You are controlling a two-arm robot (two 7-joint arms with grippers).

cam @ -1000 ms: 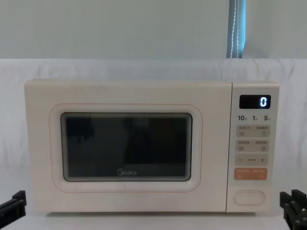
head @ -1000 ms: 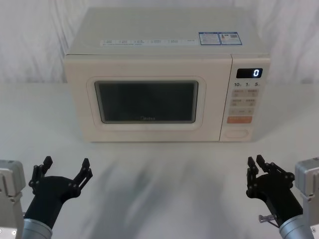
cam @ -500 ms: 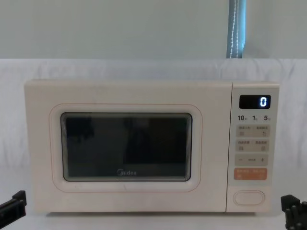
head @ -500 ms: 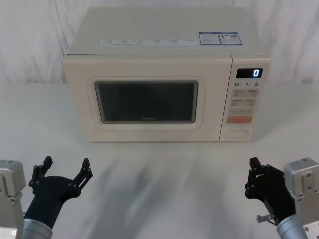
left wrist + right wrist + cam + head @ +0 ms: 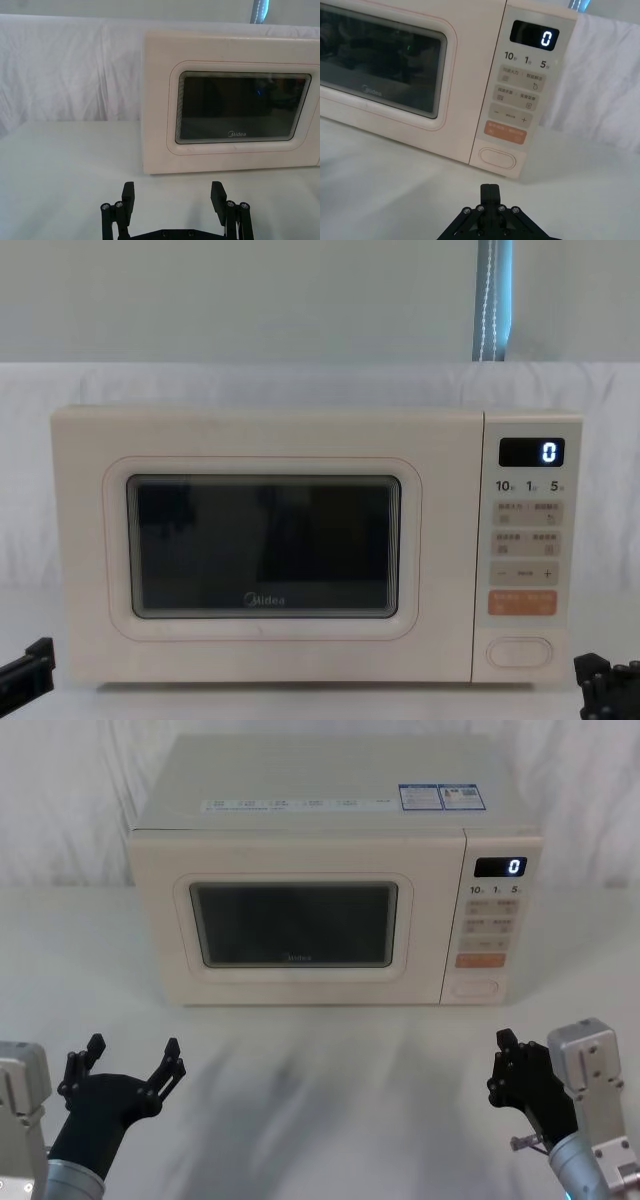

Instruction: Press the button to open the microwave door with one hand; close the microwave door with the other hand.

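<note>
The cream microwave stands at the back of the table with the microwave door shut flush; its dark window shows in the chest view. The button is the wide blank pill at the bottom of the control panel, also seen as the button and the button. My right gripper hovers low in front of the panel, fingers pressed together and shut on nothing, a short way from the button. My left gripper rests near the front left, open and well short of the door.
A white cloth covers the table and hangs behind the microwave. Bare table lies between the grippers and the microwave front. The display reads 0, and an orange key sits just above the button.
My right gripper's fingers have come together and its wrist has turned, with the gripper sinking lower in the chest view. The left arm and the microwave have not moved.
</note>
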